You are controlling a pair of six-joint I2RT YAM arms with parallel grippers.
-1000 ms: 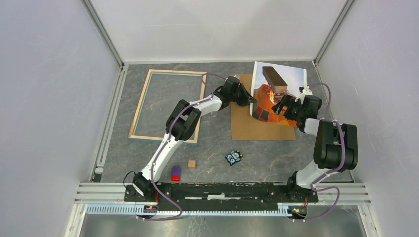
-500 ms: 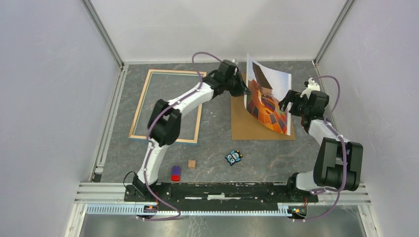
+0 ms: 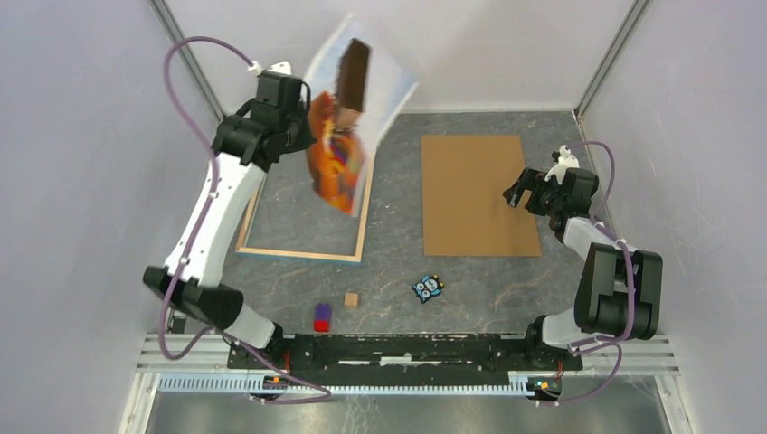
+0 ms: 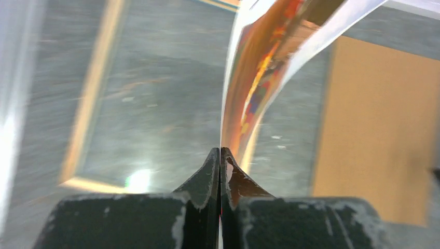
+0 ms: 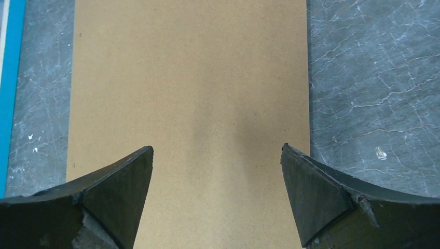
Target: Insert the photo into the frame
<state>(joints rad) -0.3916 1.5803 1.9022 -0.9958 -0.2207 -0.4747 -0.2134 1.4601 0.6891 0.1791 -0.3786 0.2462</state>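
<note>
The photo (image 3: 362,99), an orange-red balloon print, hangs curled and blurred in the air above the far left of the table. My left gripper (image 3: 306,136) is raised high and shut on one edge of it. In the left wrist view the fingers (image 4: 220,151) pinch the sheet's edge, and the photo (image 4: 254,72) bends up and to the right. The frame (image 3: 256,185) lies flat on the table below, wood-coloured rim up, with its rim (image 4: 92,88) blurred. My right gripper (image 3: 522,190) hovers open over the right part of the brown backing board, nothing between its fingers (image 5: 218,150).
The brown backing board (image 3: 475,194) lies flat to the right of the frame, and it fills the right wrist view (image 5: 192,88). Near the front lie a small blue owl figure (image 3: 427,287), a wooden cube (image 3: 351,299) and a red-purple block (image 3: 321,317). Grey walls enclose the table.
My left arm has swung up and left, carrying the photo off the backing board to above the frame. The right gripper has stayed open over the board.
</note>
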